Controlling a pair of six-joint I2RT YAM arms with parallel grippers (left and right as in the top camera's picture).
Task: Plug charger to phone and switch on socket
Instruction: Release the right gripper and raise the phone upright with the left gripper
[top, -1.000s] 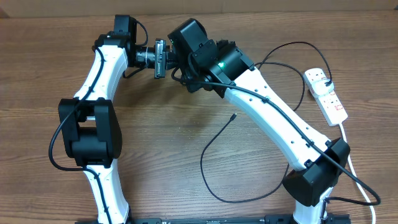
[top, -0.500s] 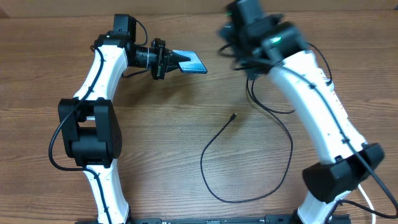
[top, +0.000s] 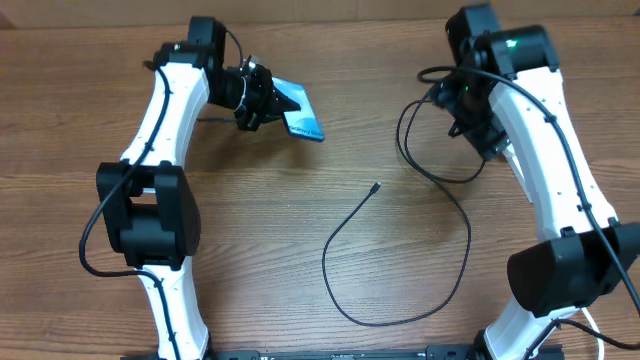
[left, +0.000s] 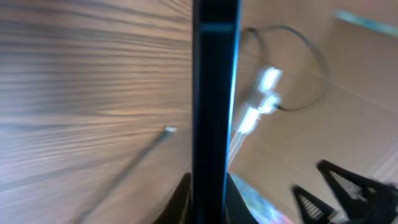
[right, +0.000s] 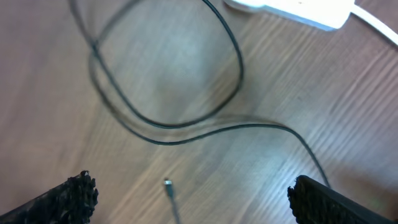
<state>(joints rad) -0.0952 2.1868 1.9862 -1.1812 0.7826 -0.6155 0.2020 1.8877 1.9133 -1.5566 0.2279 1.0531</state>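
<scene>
My left gripper (top: 278, 102) is shut on the phone (top: 303, 118), holding it above the table at the back left with its blue screen up. In the left wrist view the phone (left: 214, 93) is edge-on between the fingers. The charger (top: 345, 215) lies in loose loops across the middle, its connector tip (top: 375, 186) bare on the wood. My right gripper (right: 193, 190) hangs wide open and empty above the connector tip (right: 168, 183) and a cable loop (right: 186, 124). The socket (right: 292, 9) shows at the top edge of the right wrist view; overhead, my right arm hides it.
The thick white cord (right: 379, 28) runs off from the socket at the right. The right arm (top: 540, 130) reaches over the back right corner. The left arm (top: 165, 130) stands along the left side. A light wall borders the table's far edge.
My right gripper has left the phone and swung from the back middle to the back right, opening wide. The left gripper keeps the phone, now tilted out to the right.
</scene>
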